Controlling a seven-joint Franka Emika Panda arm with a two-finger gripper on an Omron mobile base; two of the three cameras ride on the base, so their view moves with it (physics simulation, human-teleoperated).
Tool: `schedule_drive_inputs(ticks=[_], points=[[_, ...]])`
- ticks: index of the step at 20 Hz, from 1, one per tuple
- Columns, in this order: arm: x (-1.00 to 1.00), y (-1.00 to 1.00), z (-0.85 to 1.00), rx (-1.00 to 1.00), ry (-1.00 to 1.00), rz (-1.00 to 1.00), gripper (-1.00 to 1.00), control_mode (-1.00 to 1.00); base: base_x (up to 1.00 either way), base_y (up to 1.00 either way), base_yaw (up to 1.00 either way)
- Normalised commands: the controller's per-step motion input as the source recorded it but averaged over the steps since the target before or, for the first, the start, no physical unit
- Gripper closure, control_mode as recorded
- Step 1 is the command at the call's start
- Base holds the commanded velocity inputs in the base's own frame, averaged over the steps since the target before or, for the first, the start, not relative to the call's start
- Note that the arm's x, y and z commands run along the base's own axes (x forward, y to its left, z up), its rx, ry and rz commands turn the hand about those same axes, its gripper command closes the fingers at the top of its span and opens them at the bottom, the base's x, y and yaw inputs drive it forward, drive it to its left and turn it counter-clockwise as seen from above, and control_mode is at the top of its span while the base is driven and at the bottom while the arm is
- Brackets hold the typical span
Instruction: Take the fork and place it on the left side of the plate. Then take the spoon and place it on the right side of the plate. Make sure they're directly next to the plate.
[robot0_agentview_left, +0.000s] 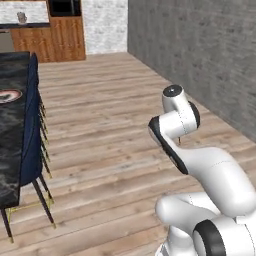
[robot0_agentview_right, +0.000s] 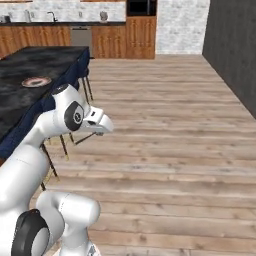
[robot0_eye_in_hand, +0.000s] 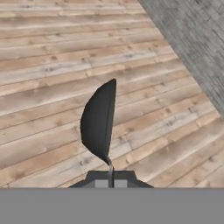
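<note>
You can see the plate lying flat on the dark table — round, reddish-brown rim, paler centre — cut off at the left base view's edge.

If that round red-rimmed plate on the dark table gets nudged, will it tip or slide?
The round plate with the reddish-brown rim lies flat and low, so tipping seems unlikely. The dark table looks smooth, so it would probably slide.

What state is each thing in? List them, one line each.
pincer: shut on the spoon's thin handle, over the wooden floor.
spoon: held by the handle, dark bowl pointing away from the hand, off the table.
plate: flat on the dark table, away from the arm.
blue chairs: upright, pushed in along the table's edge.
</note>
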Motion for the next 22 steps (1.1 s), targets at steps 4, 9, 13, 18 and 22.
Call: schedule_drive_inputs(ticks=[4,9,13,18,22], points=[[0.00,0.00,0.00,0.00,0.00,0.00,1.00,1.00,1.00,-0.74,0.33],[0.00,0.00,0.00,0.00,0.00,0.00,1.00,1.00,1.00,-0.60,0.32],[0.00,0.00,0.00,0.00,0.00,0.00,1.00,1.00,1.00,-0.44,0.33],[0.00,0.00,0.00,0.00,0.00,0.00,1.00,1.00,1.00,-0.32,0.41],[0.00,0.00,0.00,0.00,0.00,0.00,1.00,1.00,1.00,-0.33,0.43]])
